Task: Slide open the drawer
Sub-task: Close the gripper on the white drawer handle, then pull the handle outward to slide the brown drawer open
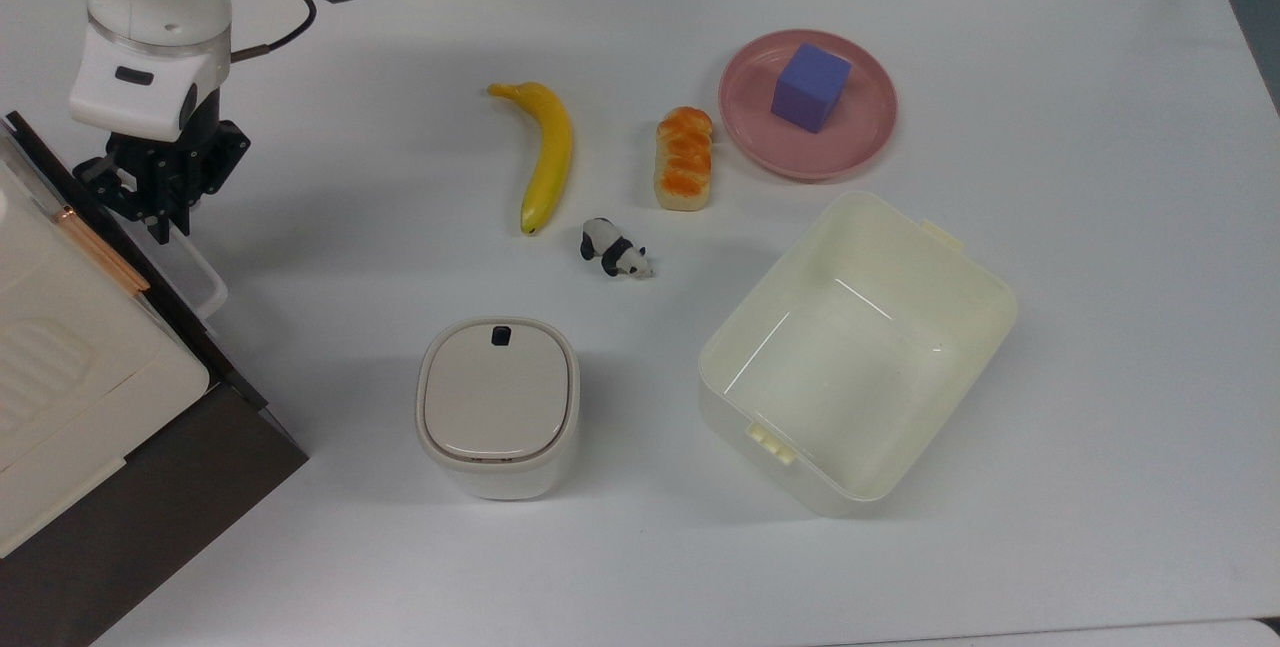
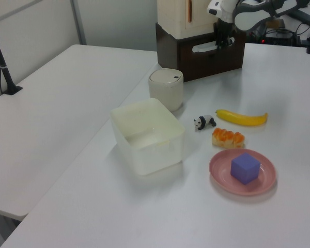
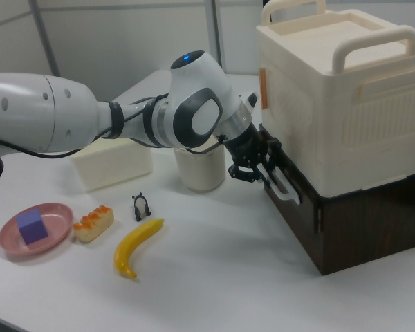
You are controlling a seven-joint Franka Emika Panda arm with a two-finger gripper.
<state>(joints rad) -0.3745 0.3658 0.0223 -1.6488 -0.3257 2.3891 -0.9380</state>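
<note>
— where is the end effector [image 1: 160, 189] at this moment?

— at the counter's [image 1: 1050, 327] left edge in the top view, hanging from the white arm [image 3: 76, 121] right at the white loop handle [image 3: 283, 185] of the drawer [image 3: 311, 214]. its black fingers are drawn narrow on one end of that handle, as the right view shows.

— and the drawer itself?

— its dark brown front panel faces the counter from the base of a dark brown cabinet [image 2: 199, 54], which carries a cream plastic case [image 3: 339, 97] with two top handles. in the top view the cabinet sits at the counter's lower left corner; in the left view it stands at the far edge. the panel looks flush with the cabinet.

— what else lies on the counter?

— a small lidded white canister [image 1: 498, 407] stands near the cabinet, toward the near edge in the top view. a cream plastic bin [image 1: 857, 352], open on top, sits to the top view's right of it. between them and the far edge lie a banana [image 1: 548, 155], a toy bread loaf with orange glaze [image 1: 685, 158] and a small panda figure [image 1: 615, 249], each apart from the others. a pink plate [image 1: 860, 142] beside the loaf holds a purple cube [image 1: 810, 87].

— is anything touching the end effector besides the handle?

— not that can be made out; the canister stands just behind it in the right view, apart.
</note>
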